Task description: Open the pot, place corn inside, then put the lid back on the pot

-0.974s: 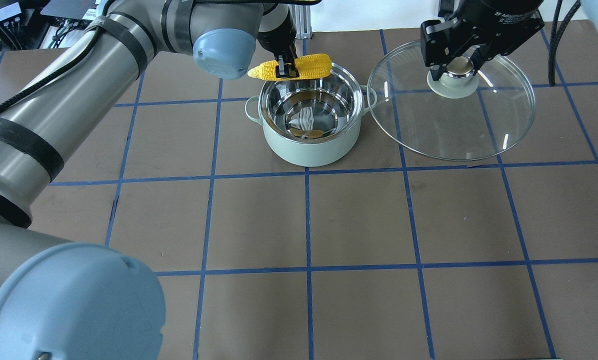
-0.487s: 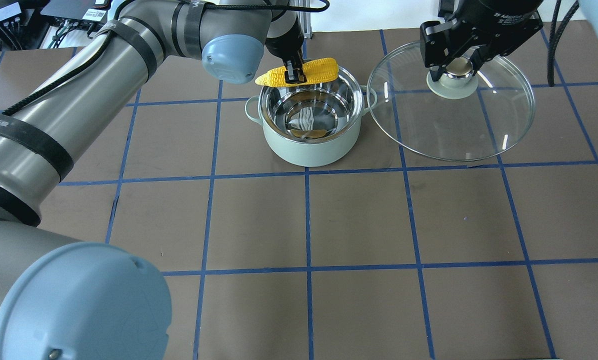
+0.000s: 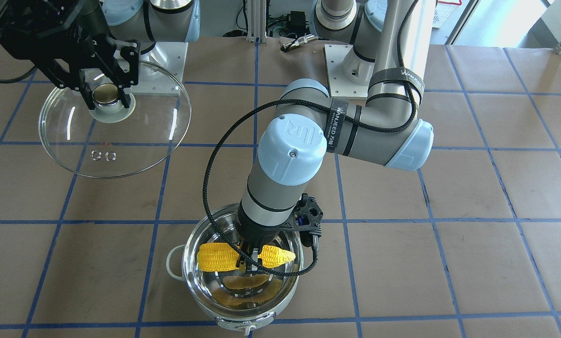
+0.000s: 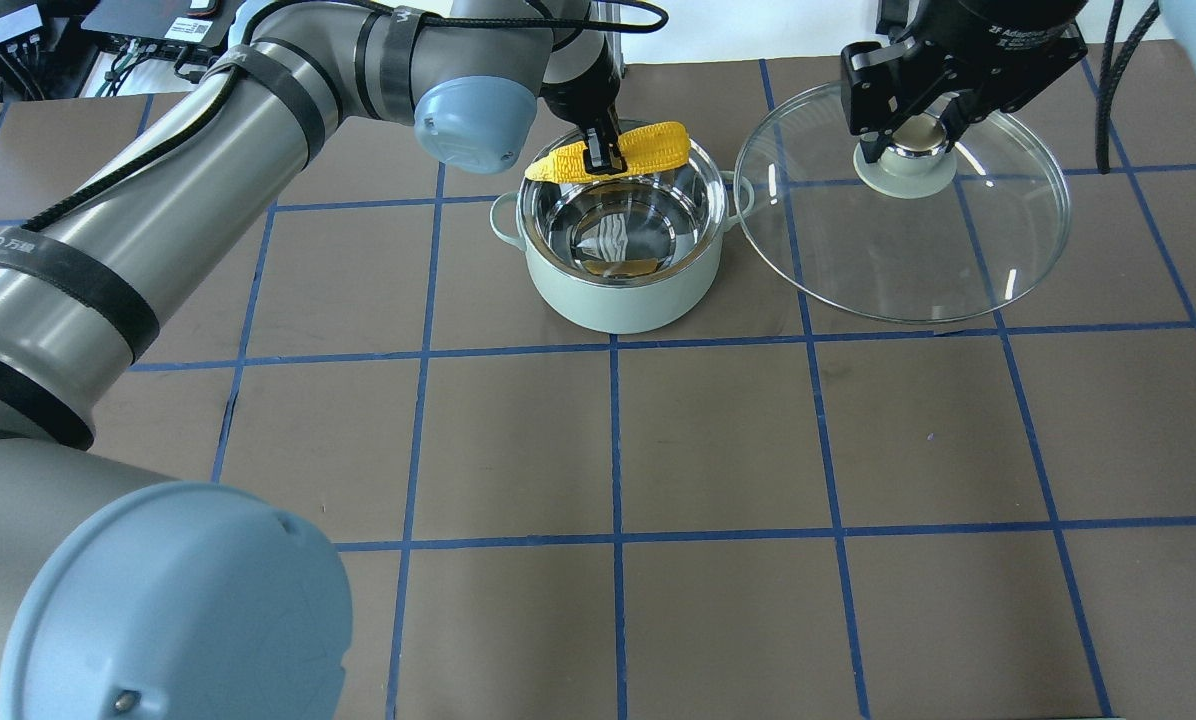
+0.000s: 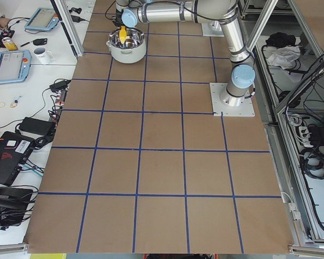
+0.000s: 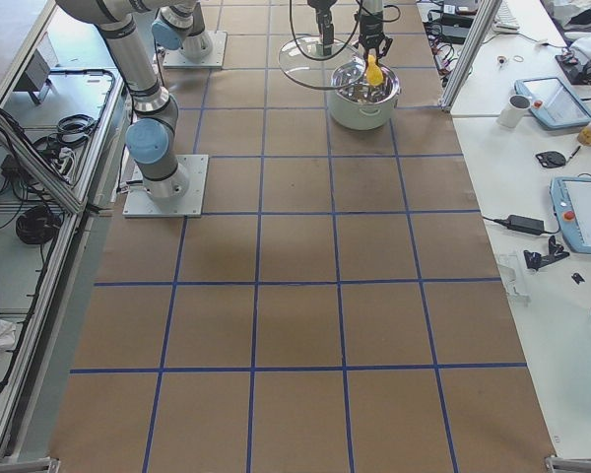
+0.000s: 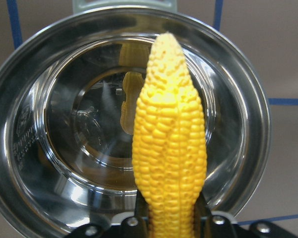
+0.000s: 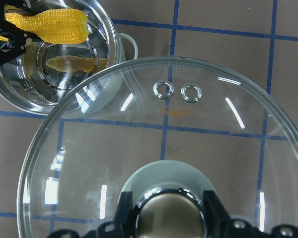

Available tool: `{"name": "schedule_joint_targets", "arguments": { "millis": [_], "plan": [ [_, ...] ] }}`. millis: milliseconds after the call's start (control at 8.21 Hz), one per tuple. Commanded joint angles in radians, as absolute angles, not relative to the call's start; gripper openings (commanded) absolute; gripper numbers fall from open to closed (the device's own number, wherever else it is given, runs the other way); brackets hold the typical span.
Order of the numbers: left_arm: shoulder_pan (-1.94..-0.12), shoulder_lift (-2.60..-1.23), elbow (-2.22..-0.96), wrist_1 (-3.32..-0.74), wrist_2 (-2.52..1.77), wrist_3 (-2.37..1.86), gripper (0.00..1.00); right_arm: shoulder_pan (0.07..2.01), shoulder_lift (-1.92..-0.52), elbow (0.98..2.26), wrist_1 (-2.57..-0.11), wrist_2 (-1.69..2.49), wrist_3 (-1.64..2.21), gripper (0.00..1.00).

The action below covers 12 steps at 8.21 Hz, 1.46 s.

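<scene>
The left end effector (image 4: 603, 158), closed on the corn (image 4: 653, 148) above the open pot (image 4: 618, 300), should next lower and release; the right end effector (image 4: 915, 135) grips the lid (image 4: 908, 260).

brown table (image 4: 718, 440), blue tape grid (image 4: 615, 440); mint-green pot (image 4: 618, 305) stands on it, over grid-line crossing.

The overhead camera looked forward and down on the table (image 4: 718, 440) from one long side; the front-facing one looked steeply down from the opposite side. Both side cameras stood high at the table's ends, far from the pot (image 5: 127, 51). The left wrist camera hung close above the corn (image 7: 169, 148) and the open pot. The right wrist camera looked down through the lid (image 8: 213, 129) and caught the same pot and corn in its corner.
</scene>
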State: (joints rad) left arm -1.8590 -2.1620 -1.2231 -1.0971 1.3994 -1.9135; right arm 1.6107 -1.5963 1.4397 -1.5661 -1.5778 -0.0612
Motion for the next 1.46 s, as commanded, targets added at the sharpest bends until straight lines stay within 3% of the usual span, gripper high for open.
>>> {"name": "schedule_joint_targets", "arguments": {
  "millis": [0,122,365,487,852,1096,1339],
  "plan": [
    [-1.859,-2.178,-1.223,-1.095,1.397,-1.914,0.0,1.612,-1.597,1.44,-1.568,-1.577,-0.061,0.39],
    [-1.859,-2.18,-1.223,-1.095,1.397,-1.914,0.0,1.611,-1.597,1.44,-1.568,-1.577,-0.061,0.39],
    [-1.859,-2.181,-1.224,-1.095,1.401,-1.914,0.22,1.612,-1.597,1.44,-1.568,-1.577,-0.061,0.39],
    [-1.859,-2.181,-1.224,-1.094,1.402,-1.914,0.28,1.611,-1.597,1.44,-1.568,-1.577,-0.061,0.39],
    [-1.859,-2.178,-1.224,-1.092,1.405,-1.922,0.89,1.612,-1.597,1.44,-1.569,-1.569,-0.061,0.39],
    [-1.861,-2.177,-1.224,-1.092,1.404,-1.925,1.0,1.612,-1.597,1.44,-1.569,-1.569,-0.061,0.39],
    [-1.859,-2.158,-1.221,-1.094,1.404,-1.922,1.0,1.612,-1.597,1.44,-1.572,-1.569,-0.061,0.39]
  ]
}}
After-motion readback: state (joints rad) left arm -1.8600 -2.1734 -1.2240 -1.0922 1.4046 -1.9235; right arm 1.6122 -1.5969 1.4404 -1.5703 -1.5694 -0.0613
